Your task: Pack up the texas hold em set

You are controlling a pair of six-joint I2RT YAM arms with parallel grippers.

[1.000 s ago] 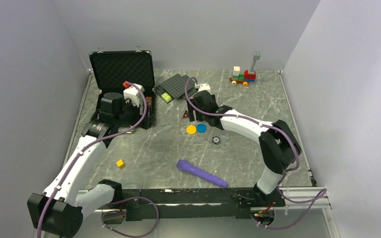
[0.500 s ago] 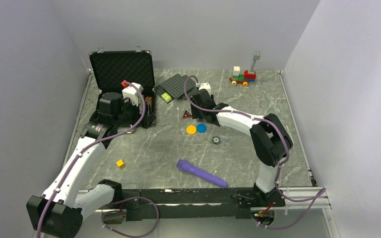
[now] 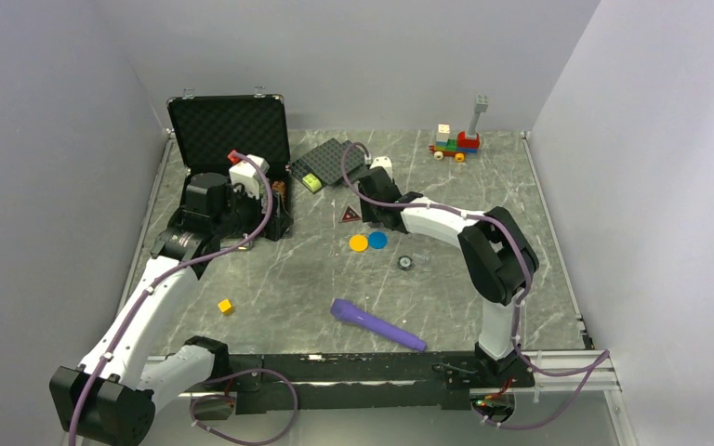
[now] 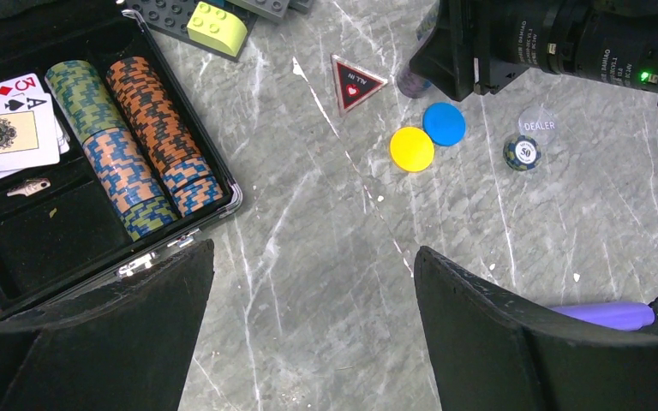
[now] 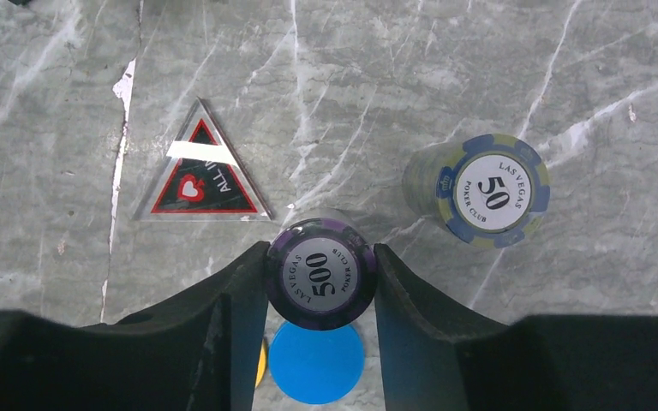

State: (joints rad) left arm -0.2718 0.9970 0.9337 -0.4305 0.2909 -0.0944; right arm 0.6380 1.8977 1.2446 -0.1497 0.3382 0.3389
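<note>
The black case [image 3: 228,130] lies open at the back left, holding striped chip stacks [image 4: 128,137] and playing cards [image 4: 8,124]. My left gripper [image 4: 313,257] hangs open over bare table beside the case's front corner. My right gripper [image 5: 320,250] is shut on a purple "500" chip stack [image 5: 320,272], one finger against each side. Just beyond it lies the dark red triangle [image 5: 197,180], and to the right stands a blue-and-cream "50" chip stack [image 5: 490,193]. The blue disc [image 5: 315,364] and a sliver of the yellow disc [image 5: 261,364] show below the held stack.
A clear dealer button [image 4: 538,125] and a single "50" chip [image 4: 523,153] lie right of the discs. Dark studded plates [image 3: 330,163] with a lime brick [image 4: 217,26] sit behind. A purple cylinder [image 3: 376,324], a yellow cube [image 3: 226,306] and a brick train [image 3: 456,141] are also on the table.
My right gripper has closed its fingers onto the purple chip stack, and its elbow has swung left and back. The left arm has hardly moved.
</note>
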